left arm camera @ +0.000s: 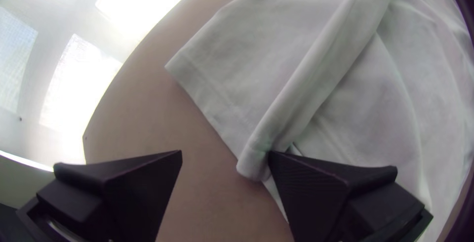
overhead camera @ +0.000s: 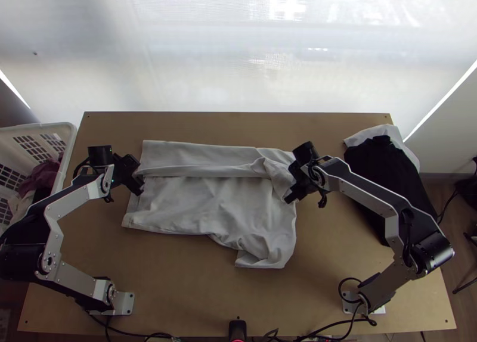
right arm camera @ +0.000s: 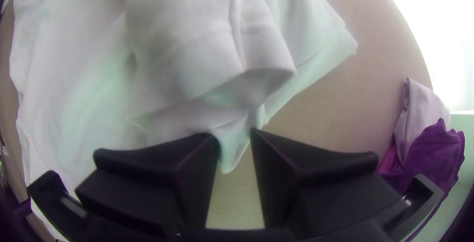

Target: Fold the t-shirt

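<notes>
The light grey t-shirt (overhead camera: 191, 202) lies on the table with its far part folded over as a long strip; the near right part is uneven. At the strip's left end is my left gripper (overhead camera: 141, 175), open. In the left wrist view, my left gripper (left arm camera: 224, 157) has one finger against the rolled fold of the t-shirt (left arm camera: 316, 69) and the other over bare table. My right gripper (overhead camera: 290, 183) is at the shirt's right edge. In the right wrist view, my right gripper (right arm camera: 235, 136) stands slightly open, with a corner of the t-shirt (right arm camera: 197, 59) showing between its fingers.
Black and white cloths (overhead camera: 381, 169) lie at the table's right side, under and beside the right arm. A white basket (overhead camera: 70, 140) holding clothes stands beyond the left edge. Purple and pale cloths (right arm camera: 432, 148) show in the right wrist view. Cables run along the near edge.
</notes>
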